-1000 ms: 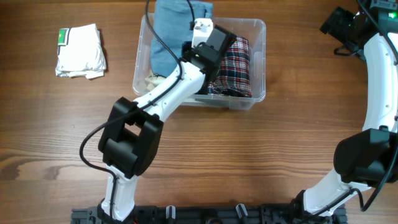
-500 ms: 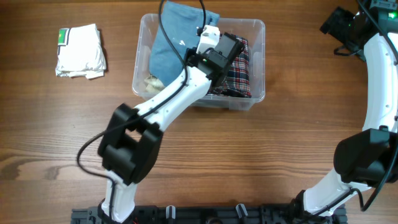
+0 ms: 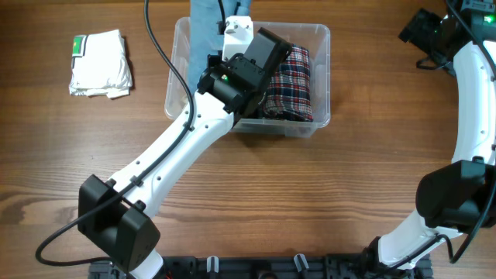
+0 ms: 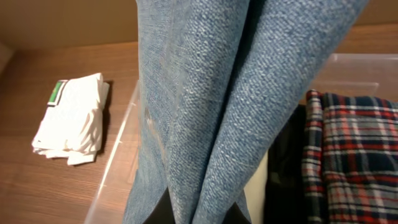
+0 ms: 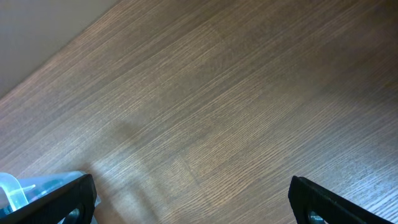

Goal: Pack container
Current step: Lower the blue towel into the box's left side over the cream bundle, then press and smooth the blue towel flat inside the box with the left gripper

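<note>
left gripper (image 3: 231,29): pinched narrow on the blue denim (image 4: 205,93). The cloth hangs from it over the container's left half, and the wrist view is mostly denim, so we can't see the fingers.
right gripper (image 5: 198,202): jaws wide, holding nothing, over bare desk (image 3: 310,201) at the far right, well apart from the container.
container (image 3: 324,35): upper middle of the desk. The plaid cloth (image 3: 291,85) lies in its right half; the arm hides most of the left.
risk 1: in the overhead view the denim runs past the far rim. If we release here, we expect part of it to land outside or drape over the edge.
risk 2: the loose hanging folds may bunch on or drag the plaid cloth.
risk 3: nothing braces the bin, so a snagged fold or a wrist bump on the wall could shove it.
left to do: the white folded cloth (image 3: 99,63) sits on the desk left of the container, unpacked.
</note>
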